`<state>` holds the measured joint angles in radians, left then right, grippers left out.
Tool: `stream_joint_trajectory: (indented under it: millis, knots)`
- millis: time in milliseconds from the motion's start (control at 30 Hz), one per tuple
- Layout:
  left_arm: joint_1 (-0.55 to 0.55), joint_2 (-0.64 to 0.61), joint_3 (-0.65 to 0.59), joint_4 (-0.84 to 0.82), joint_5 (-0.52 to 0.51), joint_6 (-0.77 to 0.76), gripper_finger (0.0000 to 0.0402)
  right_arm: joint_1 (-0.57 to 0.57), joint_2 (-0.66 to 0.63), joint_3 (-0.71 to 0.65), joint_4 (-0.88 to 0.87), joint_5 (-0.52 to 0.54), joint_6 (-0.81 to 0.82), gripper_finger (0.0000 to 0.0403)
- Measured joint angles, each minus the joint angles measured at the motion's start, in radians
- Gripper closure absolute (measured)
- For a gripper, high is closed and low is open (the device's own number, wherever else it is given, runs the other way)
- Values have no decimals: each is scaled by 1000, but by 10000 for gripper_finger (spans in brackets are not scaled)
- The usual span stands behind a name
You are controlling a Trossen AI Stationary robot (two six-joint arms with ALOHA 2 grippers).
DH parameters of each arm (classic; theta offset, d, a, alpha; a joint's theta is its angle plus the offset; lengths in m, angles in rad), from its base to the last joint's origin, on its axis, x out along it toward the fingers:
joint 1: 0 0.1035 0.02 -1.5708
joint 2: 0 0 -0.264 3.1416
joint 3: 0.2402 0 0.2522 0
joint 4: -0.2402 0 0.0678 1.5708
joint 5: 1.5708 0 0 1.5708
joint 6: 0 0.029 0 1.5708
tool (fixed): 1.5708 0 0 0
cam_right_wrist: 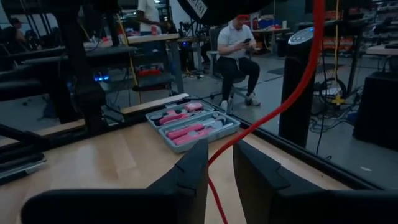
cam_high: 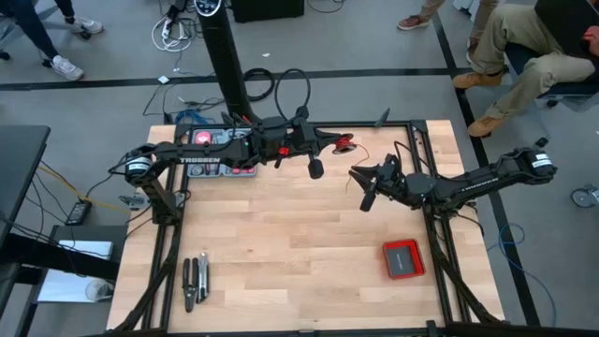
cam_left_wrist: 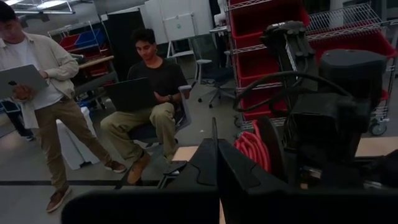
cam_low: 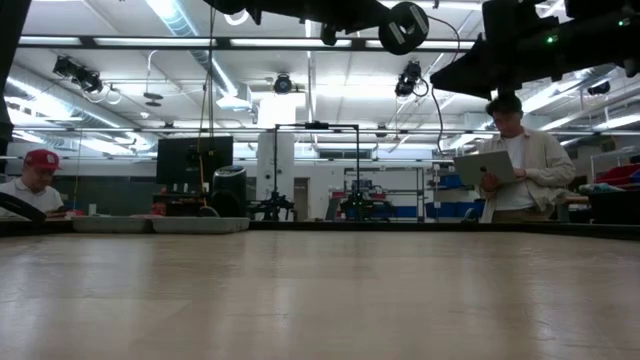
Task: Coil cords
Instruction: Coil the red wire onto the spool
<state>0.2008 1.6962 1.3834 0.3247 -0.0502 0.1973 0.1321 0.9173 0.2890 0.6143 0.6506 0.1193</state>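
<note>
The cord is a thin red wire. Part of it is wound into a small red coil (cam_left_wrist: 252, 149) on a black spool (cam_left_wrist: 272, 146), high above the far middle of the table (cam_high: 281, 243). My left gripper (cam_high: 334, 143) is shut there, pointing level toward the table's right. From the coil (cam_high: 344, 143) a free strand (cam_right_wrist: 292, 93) runs to my right gripper (cam_high: 361, 183), which faces it from the right. The strand passes through the gap between that gripper's two fingers (cam_right_wrist: 221, 158), which stand apart. My left gripper (cam_left_wrist: 216, 146) is shut at the black spool, level, coming from the table's left. The coil and spool sit right beside its fingertips, lifted well clear of the table. The fingers themselves hide which part of the spool they have.
A grey case of pink tools (cam_high: 220, 150) lies at the far left under the left arm. A flat red square box (cam_high: 403, 258) sits at the near right, and hand tools (cam_high: 195, 281) at the near left. People sit and stand around the table.
</note>
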Motion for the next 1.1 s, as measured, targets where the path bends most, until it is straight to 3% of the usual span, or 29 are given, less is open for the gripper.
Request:
stream_joint_trajectory:
  millis: [167,333,667,900,1100]
  knots:
    - [0,0,0,0,0,0,402,-16,2,0,25,0,-11,344]
    - [0,0,0,0,0,0,402,-21,26,0,53,6,-46,396]
    - [0,0,0,31,19,-53,402,-114,143,0,147,33,-21,401]
    - [0,0,0,62,17,-105,402,-205,198,7,172,-102,57,402]
    - [0,0,0,113,6,-124,402,-213,286,119,170,-169,21,403]
